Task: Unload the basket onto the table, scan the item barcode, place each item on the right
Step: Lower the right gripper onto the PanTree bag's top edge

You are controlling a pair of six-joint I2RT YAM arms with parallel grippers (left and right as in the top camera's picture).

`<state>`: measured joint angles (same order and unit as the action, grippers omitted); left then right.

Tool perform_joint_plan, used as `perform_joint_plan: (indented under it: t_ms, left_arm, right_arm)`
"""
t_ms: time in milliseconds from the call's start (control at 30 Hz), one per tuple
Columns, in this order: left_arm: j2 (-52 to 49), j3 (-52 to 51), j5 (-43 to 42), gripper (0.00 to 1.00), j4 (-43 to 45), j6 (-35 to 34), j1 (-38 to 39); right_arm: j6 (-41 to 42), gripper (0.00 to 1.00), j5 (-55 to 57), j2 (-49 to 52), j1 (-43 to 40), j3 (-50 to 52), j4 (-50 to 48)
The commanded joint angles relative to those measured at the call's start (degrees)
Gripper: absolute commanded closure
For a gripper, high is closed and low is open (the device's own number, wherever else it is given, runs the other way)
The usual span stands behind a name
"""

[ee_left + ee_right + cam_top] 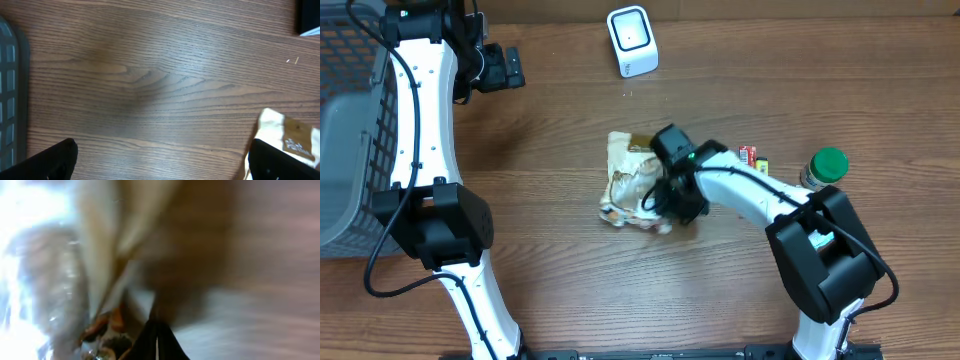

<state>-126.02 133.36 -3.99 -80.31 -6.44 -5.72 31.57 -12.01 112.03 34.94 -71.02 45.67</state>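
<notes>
The item, a crumpled cream and brown snack packet (pixel 625 180), lies mid-table. My right gripper (pixel 660 205) is down on its lower right part. In the right wrist view, which is blurred, its black fingers (pixel 156 340) are pressed together with only a thin pale sliver between them, and the packet (pixel 100 255) fills the left side. The white barcode scanner (pixel 632 40) stands at the far edge. My left gripper (pixel 517 68) hovers open at the far left, well away from the packet. Its wrist view shows bare wood between its spread fingertips (pixel 165 167) and a corner of the packet (pixel 290 135).
A grey mesh basket (pixel 350 120) takes up the left edge, and its rim (pixel 7 100) shows in the left wrist view. A green-capped bottle (pixel 827 165), a small red pack and a separate yellow item sit to the right of the packet.
</notes>
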Motion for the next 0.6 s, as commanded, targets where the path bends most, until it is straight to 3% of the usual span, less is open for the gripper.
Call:
perform_joint_plan:
  t_ms: [0,200,333,467,567]
  left_arm:
    - [0.37,-0.15,0.39,0.00,0.02,0.68,0.11]
    - [0.37,-0.15,0.37,0.00,0.02,0.68,0.11]
    - [0.37,-0.15,0.39,0.00,0.02,0.68,0.11]
    - [0.37,-0.15,0.37,0.00,0.02,0.68,0.11]
    - [0.37,-0.15,0.39,0.00,0.02,0.68,0.11]
  right_arm:
    - [0.17,0.96,-16.55,-0.70,3.48,0.55,-1.51]
    - [1.70,0.96,-11.13,-0.70,10.95,0.46,-7.69]
    - [0.94,0.95,-10.27,-0.96,11.91,-2.45,-5.86]
    - [-5.79,0.89,-9.64,-2.58,10.19,-7.82,0.22]
    - [-13.03,0.80,-6.12,-4.09,8.17,-12.26,5.95]
